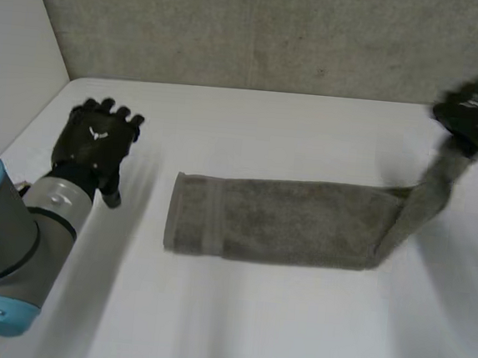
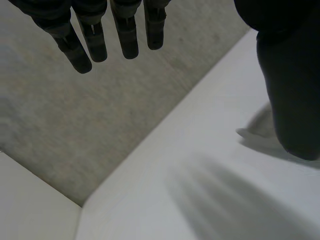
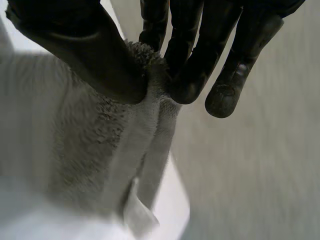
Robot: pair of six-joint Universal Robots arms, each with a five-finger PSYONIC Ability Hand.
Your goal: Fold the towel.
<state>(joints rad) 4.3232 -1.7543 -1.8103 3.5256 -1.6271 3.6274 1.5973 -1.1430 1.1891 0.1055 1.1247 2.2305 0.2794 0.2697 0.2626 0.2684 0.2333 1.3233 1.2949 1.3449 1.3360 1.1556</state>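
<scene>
Towel (image 1: 277, 220) end in right hand (image 1: 473, 111) above white table (image 1: 293, 326); left hand (image 1: 98, 137) apart.

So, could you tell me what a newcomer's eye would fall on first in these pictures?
A long grey towel lies across the middle of the white table. Its right end is lifted clear of the surface by the right robot hand, which pinches it at the table's far right. The left robot hand is open at the table's left side, apart from the towel.

Towel (image 1: 277, 220) across table (image 1: 251, 331) — wall (image 1: 260, 30) behind
</scene>
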